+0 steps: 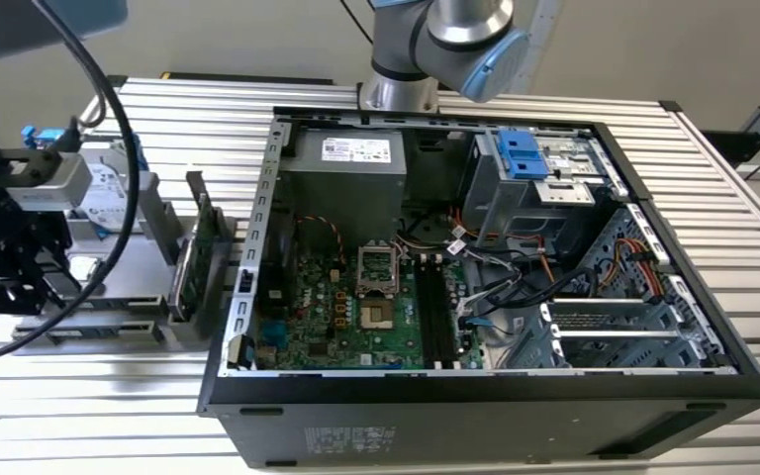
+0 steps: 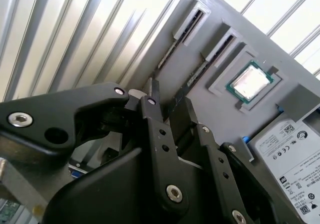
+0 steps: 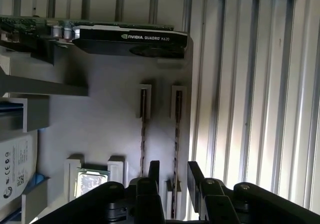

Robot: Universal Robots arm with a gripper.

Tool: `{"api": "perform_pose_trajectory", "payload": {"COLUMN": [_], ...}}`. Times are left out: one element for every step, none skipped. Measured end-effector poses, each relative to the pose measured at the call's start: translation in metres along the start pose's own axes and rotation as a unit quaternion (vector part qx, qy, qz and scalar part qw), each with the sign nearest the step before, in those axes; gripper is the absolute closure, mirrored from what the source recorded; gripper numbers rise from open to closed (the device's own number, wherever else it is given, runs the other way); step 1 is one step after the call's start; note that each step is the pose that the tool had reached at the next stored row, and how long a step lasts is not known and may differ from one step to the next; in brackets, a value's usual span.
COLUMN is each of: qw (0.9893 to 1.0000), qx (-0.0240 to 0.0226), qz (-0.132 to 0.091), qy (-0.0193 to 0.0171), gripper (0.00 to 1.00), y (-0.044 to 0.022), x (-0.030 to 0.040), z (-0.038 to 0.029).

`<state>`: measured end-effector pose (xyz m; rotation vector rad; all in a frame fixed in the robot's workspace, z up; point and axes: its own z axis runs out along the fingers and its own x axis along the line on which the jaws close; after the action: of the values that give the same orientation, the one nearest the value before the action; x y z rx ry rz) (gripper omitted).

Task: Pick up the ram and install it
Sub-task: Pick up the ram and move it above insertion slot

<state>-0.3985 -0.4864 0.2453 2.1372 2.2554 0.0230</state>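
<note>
Two ram sticks stand on edge in slots of a grey tray point(image 3: 110, 109). In the first wrist view, one ram point(image 3: 177, 129) runs straight in between my black fingers, and the other ram point(image 3: 143, 134) lies just outside one fingertip point(image 3: 154, 170). My gripper point(image 3: 174, 176) is open and straddles the nearer stick without closing on it. The second wrist view shows the same: gripper point(image 2: 169, 96) over the ram point(image 2: 200, 71), with the second stick point(image 2: 177, 39) beside it. In the exterior view the tray point(image 1: 116, 322) sits at the left, and the motherboard's long black memory slots point(image 1: 435, 317) lie inside the open case.
On the tray there is also a silver processor chip point(image 2: 249, 81), a hard drive point(image 2: 292, 156) and an upright graphics card point(image 3: 130, 39). The open computer case point(image 1: 486, 396) stands on a ribbed metal table point(image 1: 736, 198), with cables and a blue drive bracket point(image 1: 522, 153) inside.
</note>
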Motion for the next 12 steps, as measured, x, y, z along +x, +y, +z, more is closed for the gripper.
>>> {"api": "perform_pose_trajectory", "payload": {"qw": [1.0, 1.0, 1.0, 1.0, 1.0, 1.0, 1.0, 1.0, 1.0, 1.0, 1.0, 1.0], "qx": [0.0, 0.0, 0.0, 0.0, 0.0, -0.0001, 0.0, 0.0, 0.0, 0.0, 0.0, 0.0], "qz": [0.0, 0.0, 0.0, 0.0, 0.0, 0.0, 0.0, 0.0, 0.0, 0.0, 0.0, 0.0], "qy": [0.0, 0.0, 0.0, 0.0, 0.0, 0.0001, 0.0, 0.0, 0.0, 0.0001, 0.0, 0.0], "gripper": [0.0, 0.0, 0.0, 0.0, 0.0, 0.0, 0.0, 0.0, 0.0, 0.0, 0.0, 0.0], "y": [0.0, 0.0, 0.0, -0.0001, -0.0001, -0.0001, -0.0002, -0.0002, -0.0002, -0.0002, -0.0003, -0.0003], "x": [0.0, -0.0001, -0.0001, -0.0001, -0.0001, -0.0001, -0.0001, -0.0002, -0.0002, -0.0002, -0.0002, -0.0003], "z": [0.0007, 0.0013, 0.0019, 0.0026, 0.0033, 0.0041, 0.0048, 0.0056, 0.0063, 0.0073, 0.0081, 0.0089]}}
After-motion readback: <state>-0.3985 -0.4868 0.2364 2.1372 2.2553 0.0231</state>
